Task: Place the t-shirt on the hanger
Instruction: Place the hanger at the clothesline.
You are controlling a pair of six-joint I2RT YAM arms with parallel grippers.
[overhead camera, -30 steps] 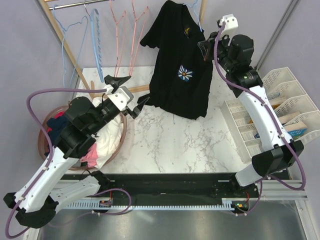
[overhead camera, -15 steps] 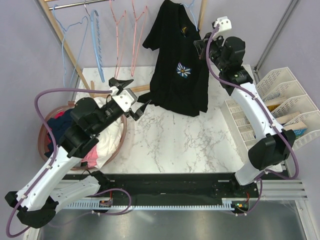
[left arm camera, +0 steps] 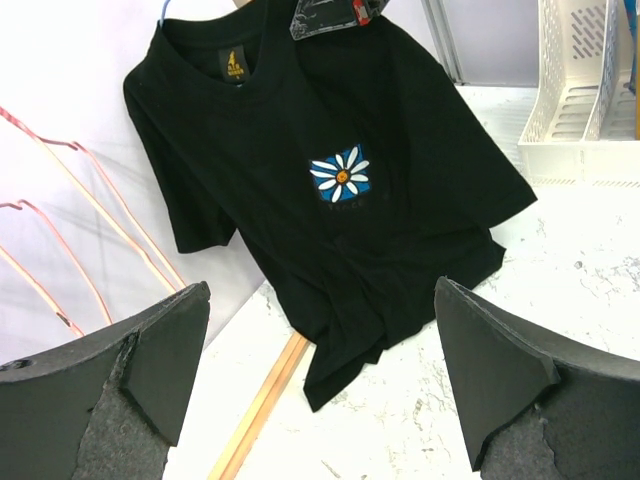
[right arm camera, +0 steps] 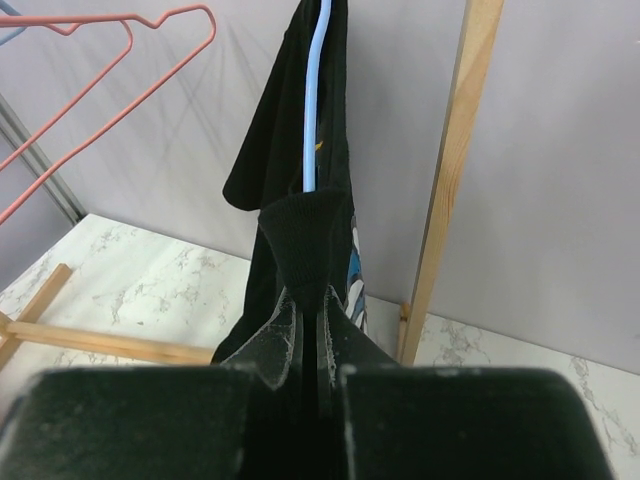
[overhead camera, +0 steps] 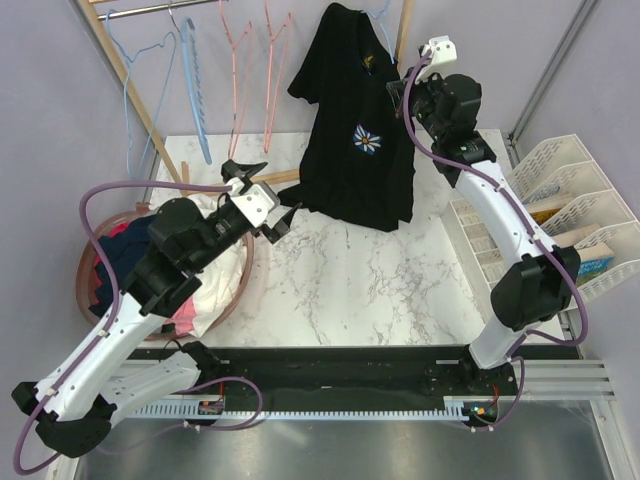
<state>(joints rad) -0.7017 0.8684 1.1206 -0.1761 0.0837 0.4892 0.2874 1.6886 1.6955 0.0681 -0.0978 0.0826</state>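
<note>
Marble worktop [overhead camera: 340, 290] w/ a wooden rack [overhead camera: 402, 30] at the back. Vs a sec ago my R arm has moved slightly down and sideways, and the shirt [overhead camera: 355, 140] hangs about the same as before. The L arm has only nudged a bit fwd. Wrist view shows the hanger [right arm camera: 313, 100] as a blue wire running up inside the shirt's shoulder, so I judge the shirt is already on it. Prob. what's left is getting the hook settled on the rail and letting go. Can't tell from here if the hook is on anything yet. R claw [right arm camera: 308, 300] is pinched tight on a fold of black shoulder cloth. Whether the wire sits in that pinch too, I can't see. R arm pose: stretched tall from its base at the near right, forearm rising steeply, wrist bent over toward the rack, claw at the shirt's upper edge. L arm: reaching fwd and right over the laundry basket [overhead camera: 100, 260], elbow high, L claw [overhead camera: 268, 190] spread fully wide, nothing in it. It's aimed at the shirt front w/ the daisy print [left arm camera: 340, 175], near the lower edge but not touching. Hem hangs low by the worktop; contact unclear.
</note>
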